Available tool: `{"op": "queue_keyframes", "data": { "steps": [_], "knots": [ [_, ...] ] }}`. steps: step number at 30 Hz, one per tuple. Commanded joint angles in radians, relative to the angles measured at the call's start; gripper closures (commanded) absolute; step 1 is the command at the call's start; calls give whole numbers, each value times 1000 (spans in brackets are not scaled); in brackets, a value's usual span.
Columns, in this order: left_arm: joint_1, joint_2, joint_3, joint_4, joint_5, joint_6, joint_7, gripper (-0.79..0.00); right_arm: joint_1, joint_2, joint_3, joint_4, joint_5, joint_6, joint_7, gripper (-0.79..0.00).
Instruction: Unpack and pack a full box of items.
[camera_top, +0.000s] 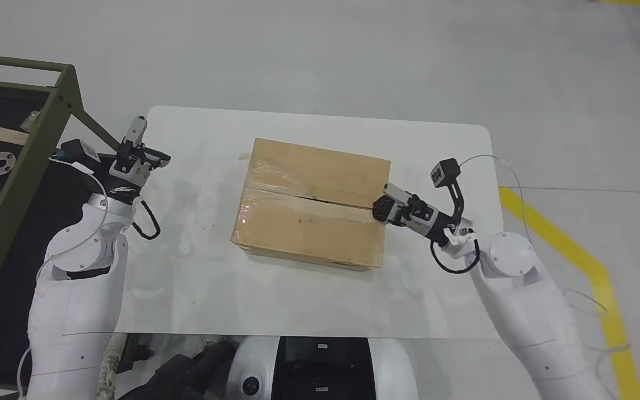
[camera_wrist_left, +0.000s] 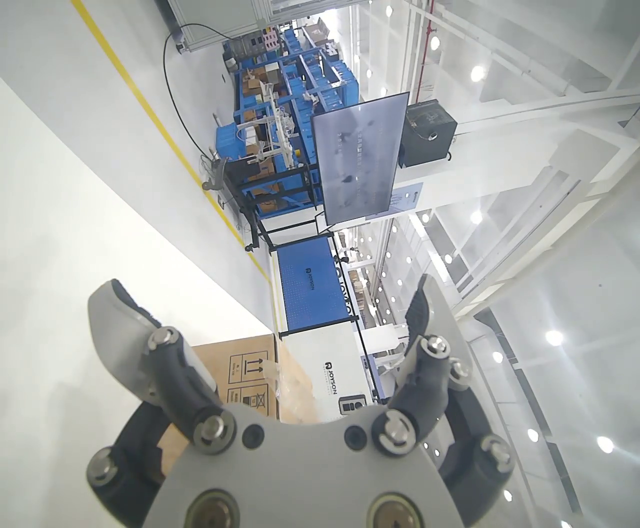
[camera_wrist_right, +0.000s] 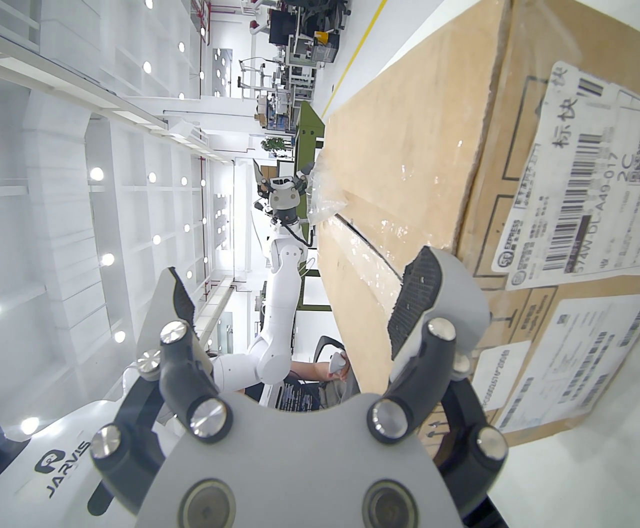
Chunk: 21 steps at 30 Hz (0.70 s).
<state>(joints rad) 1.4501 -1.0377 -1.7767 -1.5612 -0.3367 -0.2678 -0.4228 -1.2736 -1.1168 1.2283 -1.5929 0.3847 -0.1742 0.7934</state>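
One brown cardboard box (camera_top: 312, 205) stands in the middle of the white tabletop (camera_top: 200, 290). Its two top flaps are shut and meet at one seam under clear tape, so what is inside is hidden. The right gripper (camera_top: 383, 208) is at the box's right end. Its two fingers (camera_wrist_right: 415, 295) are spread open and empty, one just beside the box's upper edge. The left gripper (camera_top: 140, 148) is well apart from the box, over the left side of the tabletop, its fingers also open with nothing between them. Farther off to the left stands one dark green metal frame (camera_top: 45, 100).

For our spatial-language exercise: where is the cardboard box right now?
In the top view, the cardboard box sits at the middle of the white table, the right gripper at its right end.
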Motion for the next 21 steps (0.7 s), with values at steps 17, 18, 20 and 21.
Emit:
{"op": "queue_keyframes", "data": {
  "steps": [17,18,20,21],
  "knots": [
    [0,0,0,0,0,0,0,-785,-5,-11,-44,-229,7,207,-146,-785],
    [0,0,0,0,0,0,0,-785,16,-15,-61,-238,8,250,-174,-785],
    [0,0,0,0,0,0,0,-785,52,-25,-99,-230,2,268,-210,-785],
    [0,0,0,0,0,0,0,-785,68,-30,-116,-219,10,280,-230,-785]
  ]
}}
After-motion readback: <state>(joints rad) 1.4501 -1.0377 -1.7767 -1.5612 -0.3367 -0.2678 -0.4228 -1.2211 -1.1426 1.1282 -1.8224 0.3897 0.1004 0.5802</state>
